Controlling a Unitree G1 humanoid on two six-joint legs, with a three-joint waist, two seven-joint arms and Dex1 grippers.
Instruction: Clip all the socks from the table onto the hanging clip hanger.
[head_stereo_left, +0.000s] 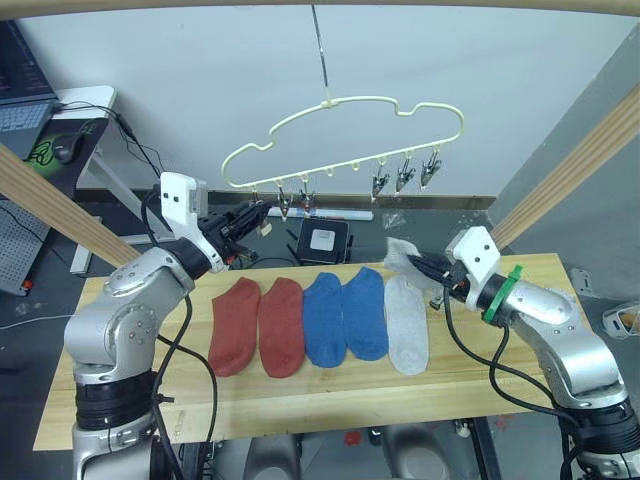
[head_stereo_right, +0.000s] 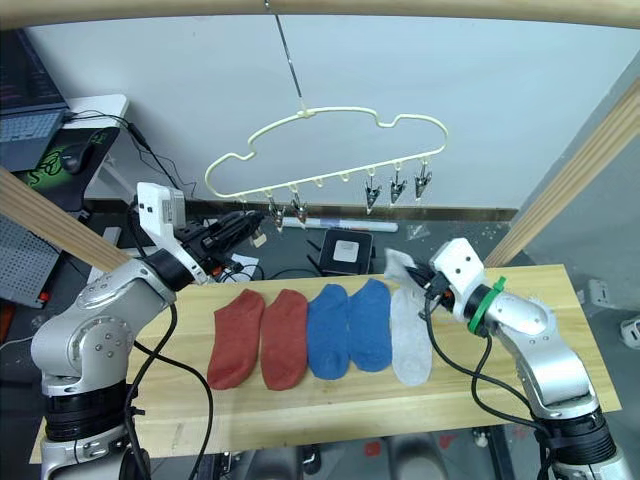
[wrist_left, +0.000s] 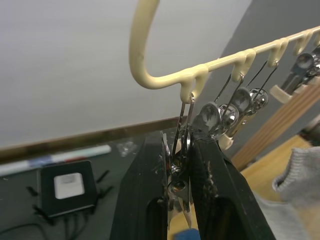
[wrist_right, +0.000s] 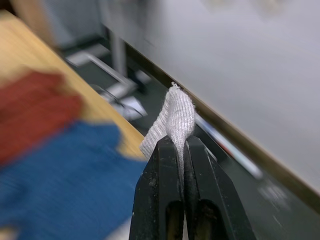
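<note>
Your left tool (wrist_left: 181, 165) is squeezing the endmost metal clip (wrist_left: 182, 150) on the pale-yellow clip hanger (head_stereo_left: 345, 135), which is hanging above the desk (head_stereo_left: 300, 390). Your right tool (wrist_right: 181, 150) is pinching a light grey sock (wrist_right: 172, 117), lifting it just off the desk's far edge. Under the hanger, two rust-red socks (head_stereo_left: 258, 325), two blue socks (head_stereo_left: 345, 315) and another grey sock (head_stereo_left: 406, 322) are lying side by side.

Two silver-grey metallic arms with black joint rings and loose black cables. White camera housings at both wrists. Right arm (head_stereo_left: 545, 320): green wrist band; grippers black-fingered.
</note>
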